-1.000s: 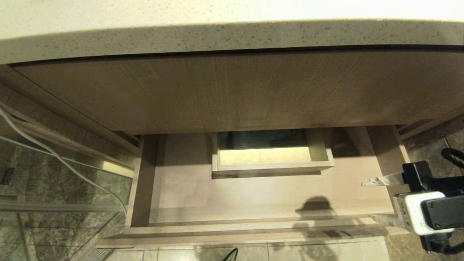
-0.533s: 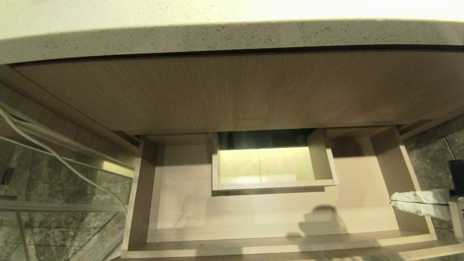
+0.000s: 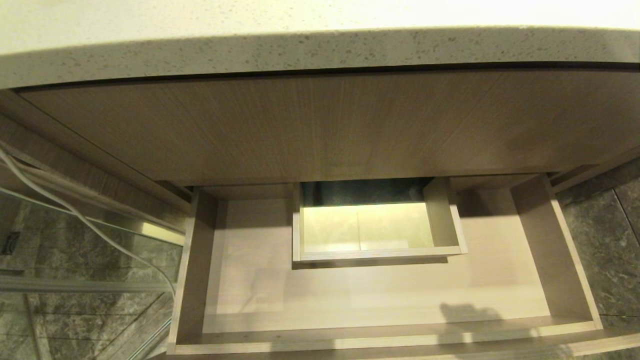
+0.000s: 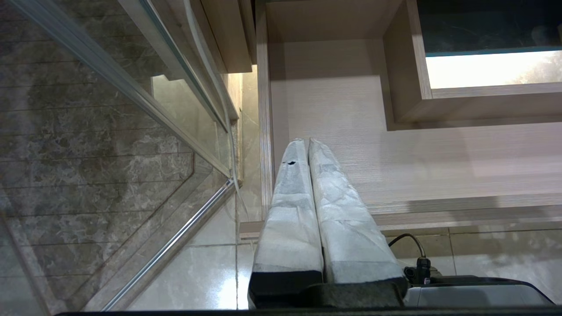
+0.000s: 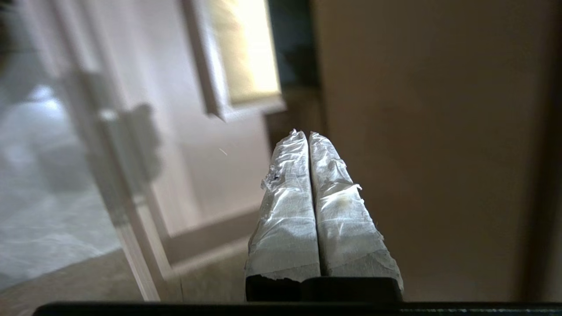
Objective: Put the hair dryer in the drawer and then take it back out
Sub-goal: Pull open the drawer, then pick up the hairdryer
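A speckled stone countertop [image 3: 320, 47] is overhanging a tall wood-grain front panel [image 3: 320, 125]. At the left, a white cable [image 3: 75, 215] is trailing down beside a glass panel [image 3: 60, 260] with a metal rail [image 4: 175, 241]. Grey marbled tiles [image 3: 615, 235] are covering the floor at the right.

Neither arm shows in the head view. The left gripper [image 4: 307, 140] has its wrapped fingers [image 4: 290, 206] pressed flat together, holding nothing. The right gripper [image 5: 306, 132] likewise has its fingers [image 5: 342, 219] pressed together, empty.
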You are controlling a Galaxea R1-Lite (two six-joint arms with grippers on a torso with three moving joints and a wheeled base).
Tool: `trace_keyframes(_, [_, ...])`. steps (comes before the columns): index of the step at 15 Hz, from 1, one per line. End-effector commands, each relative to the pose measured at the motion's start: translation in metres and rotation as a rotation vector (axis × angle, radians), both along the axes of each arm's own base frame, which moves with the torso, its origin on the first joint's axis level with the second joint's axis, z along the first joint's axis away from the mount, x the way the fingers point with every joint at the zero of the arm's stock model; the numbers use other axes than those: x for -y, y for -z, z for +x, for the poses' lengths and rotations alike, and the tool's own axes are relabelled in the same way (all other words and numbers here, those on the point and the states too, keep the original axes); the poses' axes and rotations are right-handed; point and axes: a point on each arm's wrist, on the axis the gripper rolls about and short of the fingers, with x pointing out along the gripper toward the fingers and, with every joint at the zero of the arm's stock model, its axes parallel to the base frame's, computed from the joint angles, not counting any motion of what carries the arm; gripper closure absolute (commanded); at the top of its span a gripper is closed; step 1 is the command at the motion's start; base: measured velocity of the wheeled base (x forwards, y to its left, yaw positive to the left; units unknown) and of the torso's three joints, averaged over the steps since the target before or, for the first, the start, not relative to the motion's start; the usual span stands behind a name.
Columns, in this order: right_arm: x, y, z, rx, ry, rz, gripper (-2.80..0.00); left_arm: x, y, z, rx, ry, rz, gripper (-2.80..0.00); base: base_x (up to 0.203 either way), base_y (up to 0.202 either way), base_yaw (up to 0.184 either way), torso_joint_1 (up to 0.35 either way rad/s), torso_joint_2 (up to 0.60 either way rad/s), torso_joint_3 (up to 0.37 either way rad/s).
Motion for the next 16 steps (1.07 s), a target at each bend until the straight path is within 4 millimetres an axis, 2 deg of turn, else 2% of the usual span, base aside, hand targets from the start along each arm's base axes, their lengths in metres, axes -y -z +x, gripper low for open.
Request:
trace_keyframes(1, [0.005, -0.022, -0.045, 0.181, 0.129, 0.012, 0.0, 0.0, 0.0, 0.0, 0.0, 0.0, 0.0, 0.0, 0.0, 0.0, 0.0, 0.0, 0.0, 0.0])
trace_keyframes(2, [0.004, -0.031, -0.063, 0.253, 0.164, 0.016, 0.0, 0.0, 0.0, 0.0, 0.0, 0.0, 0.0, 0.0, 0.0, 0.0, 0.0, 0.0, 0.0, 0.0])
trace_keyframes(4, [-0.004, -0.042, -0.083, 0.347, 0.188, 0.023, 0.0, 0.0, 0.0, 0.0, 0.0, 0.0, 0.0, 0.0, 0.0, 0.0, 0.0, 0.0, 0.0, 0.0])
trace_keyframes(7, [-0.014, -0.067, -0.085, 0.52, 0.272, 0.018, 0.0, 0.0, 0.0, 0.0, 0.0, 0.0, 0.0, 0.0, 0.0, 0.0, 0.0, 0.0, 0.0, 0.0])
trace_keyframes(10, [-0.015, -0.098, -0.068, 0.673, 0.393, 0.004, 0.0, 0.0, 0.0, 0.0, 0.0, 0.0, 0.0, 0.0, 0.0, 0.0, 0.0, 0.0, 0.0, 0.0])
trace_keyframes(12, [-0.007, -0.114, -0.05, 0.718, 0.456, -0.023, 0.0, 0.0, 0.0, 0.0, 0.0, -0.001, 0.0, 0.0, 0.0, 0.0, 0.0, 0.0, 0.0, 0.0])
trace_keyframes(14, [0.003, -0.124, -0.033, 0.735, 0.478, -0.035, 0.0, 0.0, 0.0, 0.0, 0.0, 0.0, 0.0, 0.0, 0.0, 0.0, 0.0, 0.0, 0.0, 0.0])
trace_keyframes(16, [0.014, -0.124, -0.016, 0.722, 0.492, -0.029, 0.0, 0.0, 0.0, 0.0, 0.0, 0.0, 0.0, 0.0, 0.0, 0.0, 0.0, 0.0, 0.0, 0.0])
